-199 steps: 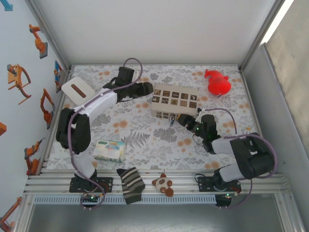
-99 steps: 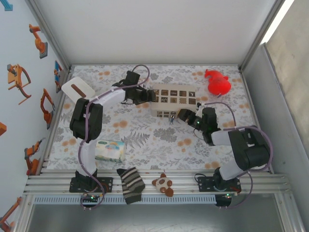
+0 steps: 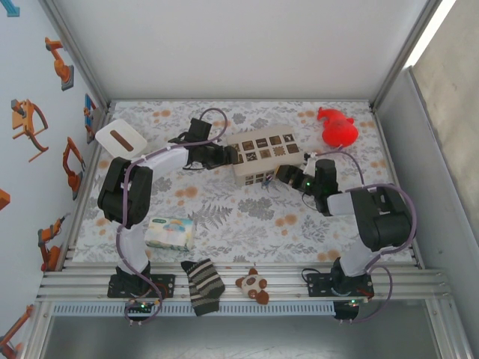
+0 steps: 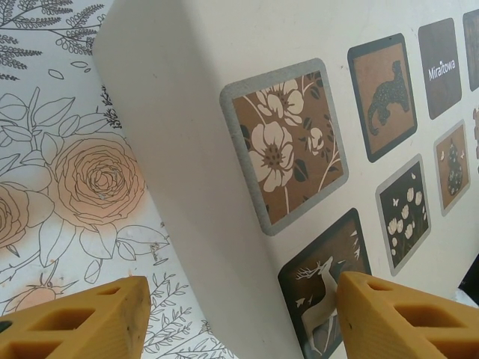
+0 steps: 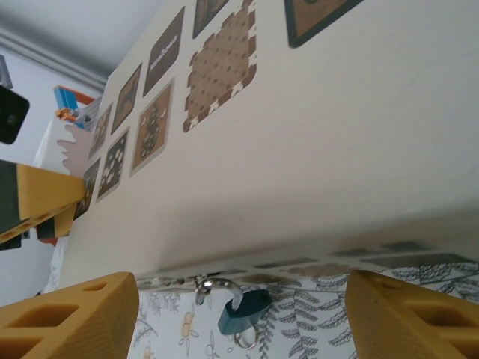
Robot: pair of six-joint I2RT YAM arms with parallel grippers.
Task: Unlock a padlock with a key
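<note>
The padlock (image 5: 247, 310) is a small teal block. Its grey shackle hooks into a metal hasp (image 5: 203, 287) on the front wall of the cream box with brown squares (image 3: 266, 152). A small ring hangs under the padlock, and I cannot make out the key. In the top view the padlock (image 3: 266, 181) hangs at the box's near side. My right gripper (image 5: 239, 321) is open, level with the padlock and a little short of it. My left gripper (image 4: 239, 321) is open and straddles the box's left corner, one finger (image 4: 404, 318) over the top face.
A red toy (image 3: 337, 127) lies at the back right and a white block with a brown slot (image 3: 120, 138) at the back left. A tissue pack (image 3: 169, 232), a striped sock (image 3: 202, 286) and a small plush bear (image 3: 253, 284) lie near the front edge.
The box has turned a little, its right end now farther back. My left gripper moved down along the box's left end. My right gripper shifted slightly toward the back.
</note>
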